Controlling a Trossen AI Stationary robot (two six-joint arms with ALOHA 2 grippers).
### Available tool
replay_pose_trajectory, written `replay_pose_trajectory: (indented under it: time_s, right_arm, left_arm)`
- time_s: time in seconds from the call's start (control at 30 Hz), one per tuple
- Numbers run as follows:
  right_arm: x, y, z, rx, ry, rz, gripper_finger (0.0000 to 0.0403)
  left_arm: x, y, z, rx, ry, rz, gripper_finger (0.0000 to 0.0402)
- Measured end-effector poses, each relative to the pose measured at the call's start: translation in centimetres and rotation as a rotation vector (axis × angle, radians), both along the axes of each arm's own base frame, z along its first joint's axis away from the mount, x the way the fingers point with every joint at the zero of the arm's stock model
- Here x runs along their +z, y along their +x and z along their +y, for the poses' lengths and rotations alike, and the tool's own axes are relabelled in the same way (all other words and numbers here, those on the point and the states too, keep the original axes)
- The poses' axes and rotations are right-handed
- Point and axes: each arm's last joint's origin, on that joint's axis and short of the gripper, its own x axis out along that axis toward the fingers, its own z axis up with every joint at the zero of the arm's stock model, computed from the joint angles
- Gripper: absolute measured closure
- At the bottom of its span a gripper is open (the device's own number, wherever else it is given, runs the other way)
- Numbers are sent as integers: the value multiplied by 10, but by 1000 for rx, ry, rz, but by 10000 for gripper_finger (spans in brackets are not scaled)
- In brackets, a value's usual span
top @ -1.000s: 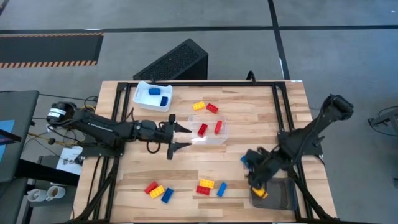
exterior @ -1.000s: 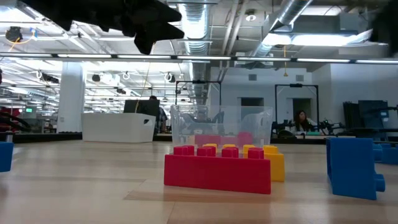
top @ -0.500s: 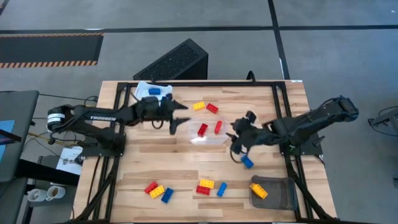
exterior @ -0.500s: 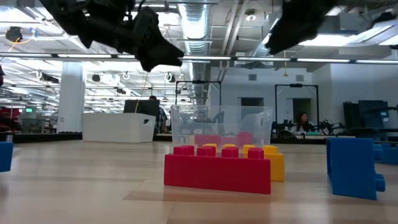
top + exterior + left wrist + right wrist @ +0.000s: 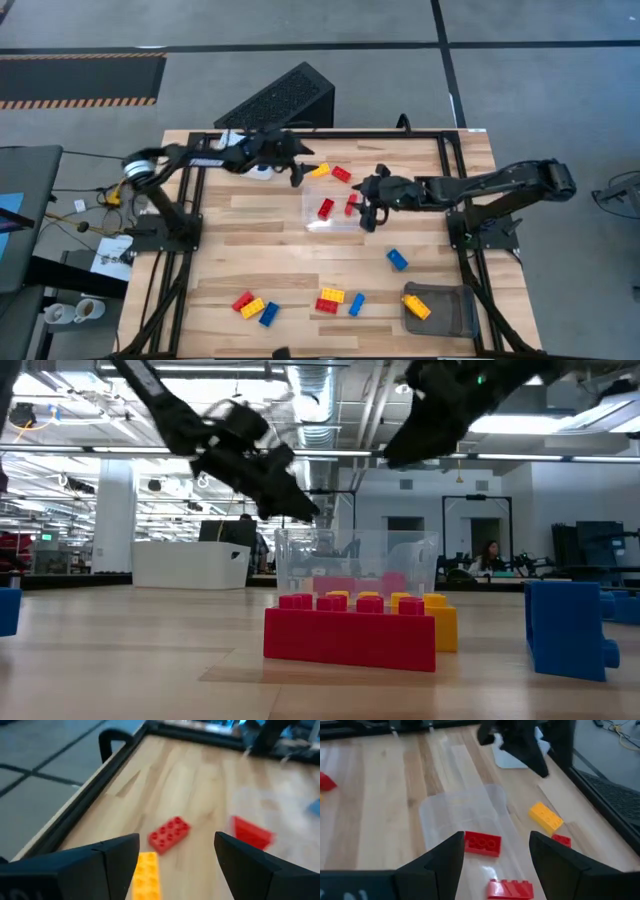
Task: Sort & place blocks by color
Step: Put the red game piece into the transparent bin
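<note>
Your left pincer [image 5: 303, 172] hangs with its fingers spread and nothing between them, at the far side of the surface [image 5: 250, 250], just short of a yellow block [image 5: 320, 170] and a red block [image 5: 342, 174]; that lines it up, I judge, for the yellow one. Your right pincer [image 5: 362, 212], fingers likewise parted and bare, hovers over the clear tray [image 5: 312, 222] that already holds two red blocks [image 5: 326, 208]. One blue block [image 5: 397, 260] lies loose to the right. More blocks [image 5: 330, 299] wait along the near edge. The grey tray [image 5: 455, 312] holds one yellow piece.
</note>
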Motion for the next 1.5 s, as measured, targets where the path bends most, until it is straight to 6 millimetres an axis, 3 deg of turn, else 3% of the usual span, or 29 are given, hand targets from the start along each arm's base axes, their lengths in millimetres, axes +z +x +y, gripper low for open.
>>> replay_pose_trajectory:
  time_s: [0.13,0.3,0.57,0.93,1.03,1.33,1.5]
  right_arm:
    - [-16,-4,-9,-21,11,14,159]
    - [-19,-5,-11,-13,9,-19,159]
    - [-9,1,-6,125,9,-150,159]
    - [-11,0,-14,125,-27,-119,159]
    - [-12,-1,-16,117,-25,-102,159]
    - [-14,-2,-16,107,-4,-88,159]
    - [-14,-2,-16,88,23,-92,159]
  left_arm:
    - [-12,15,23,6,-34,97,154]
    - [-27,22,32,7,-58,151,154]
    - [-41,23,26,6,-97,222,154]
    - [-41,26,21,22,-95,232,154]
    - [-35,21,19,26,-114,253,154]
    - [12,6,-4,7,-84,237,154]
    - [16,-6,-25,35,-12,171,154]
